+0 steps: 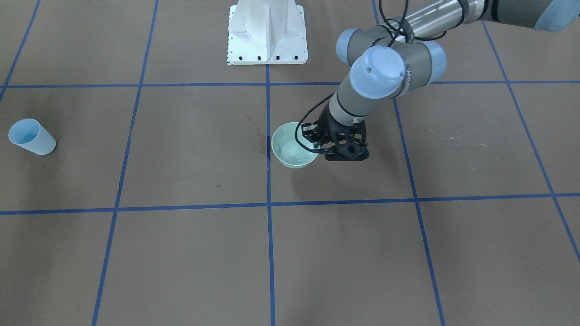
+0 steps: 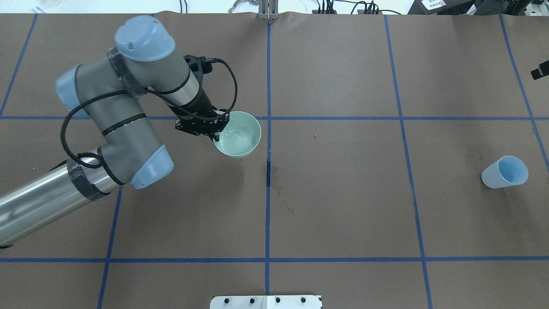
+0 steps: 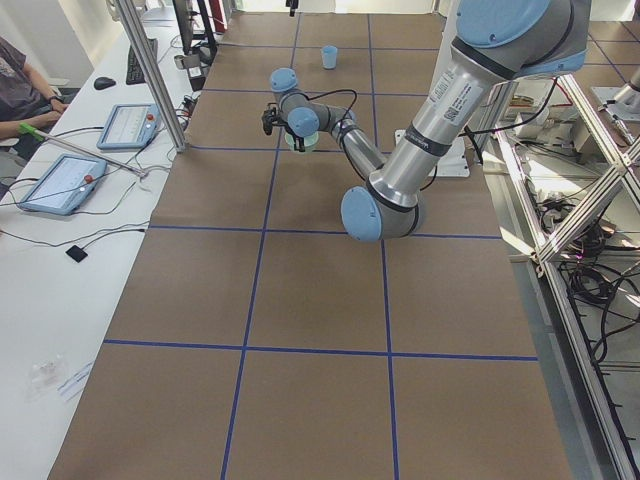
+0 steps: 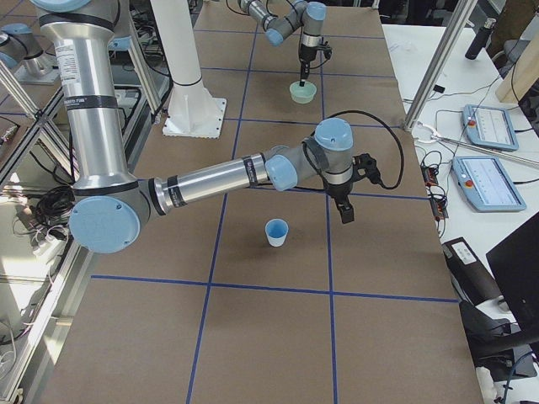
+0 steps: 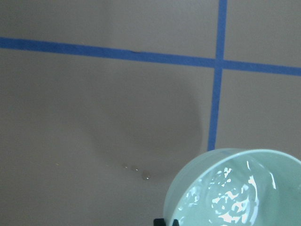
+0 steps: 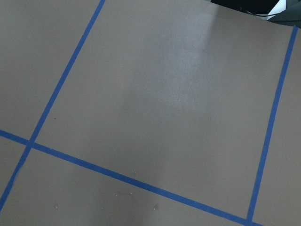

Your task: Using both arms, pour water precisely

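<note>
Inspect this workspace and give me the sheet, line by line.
Surface: brown table with a blue tape grid; dark stains at the centre line, droplets on the paper.
Job's things: mint bowl holding water; blue cup upright, far from the bowl.
Clutter: nothing seen.
Grippers: left gripper, jaws shut on the bowl's rim; right gripper over bare table, open.
Cables: black cable loops off the left wrist.
Surroundings: white pedestal; operator and touch pendants at a side bench.

Brown table (blue-taped grid), blue cup
</note>
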### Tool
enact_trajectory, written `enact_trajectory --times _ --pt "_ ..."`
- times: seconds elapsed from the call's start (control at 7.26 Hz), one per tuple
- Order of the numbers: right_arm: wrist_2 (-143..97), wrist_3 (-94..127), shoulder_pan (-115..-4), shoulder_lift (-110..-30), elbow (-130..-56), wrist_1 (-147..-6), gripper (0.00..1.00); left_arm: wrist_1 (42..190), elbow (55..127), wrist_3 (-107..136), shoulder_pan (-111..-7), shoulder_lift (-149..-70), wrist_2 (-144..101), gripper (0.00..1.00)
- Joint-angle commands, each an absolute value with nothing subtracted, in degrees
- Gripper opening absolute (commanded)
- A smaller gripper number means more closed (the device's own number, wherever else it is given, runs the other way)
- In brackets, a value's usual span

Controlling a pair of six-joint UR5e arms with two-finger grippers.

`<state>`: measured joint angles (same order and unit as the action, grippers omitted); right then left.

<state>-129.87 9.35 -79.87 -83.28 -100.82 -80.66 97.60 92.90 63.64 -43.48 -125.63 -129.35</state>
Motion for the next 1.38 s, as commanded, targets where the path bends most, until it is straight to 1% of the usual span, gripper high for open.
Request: enact_trajectory --times 0.0,0.28,0.41,0.69,0.96,1.24 --pt "-130.1 6.1 -80.9 -83.9 -101.0 -84.2 0.99 97.6 99.6 50.8 -50.2 -112.7 -130.3 0.00" --pt "-130.7 -4.3 -83.1 -83.9 -101.7 -92.4 0.99 98.7 100.5 37.0 -54.6 -103.1 -130.3 0.00" --pt "-130.7 -7.1 -83.5 -83.8 -102.6 -96.7 0.99 98.8 100.5 32.4 -56.6 -100.4 -130.3 0.00" --pt "-130.8 -10.2 -84.2 -85.0 -102.2 -97.8 0.99 98.8 100.4 23.9 -59.7 -95.5 -131.0 0.00" --pt "-130.9 -10.2 -84.1 -84.9 -102.3 -98.6 0.99 98.8 97.6 18.9 -62.0 -93.3 -132.4 0.00" --pt "-130.9 -10.2 -84.1 -84.6 -102.4 -99.5 0.99 99.0 94.2 18.6 -62.2 -93.3 -133.1 0.00"
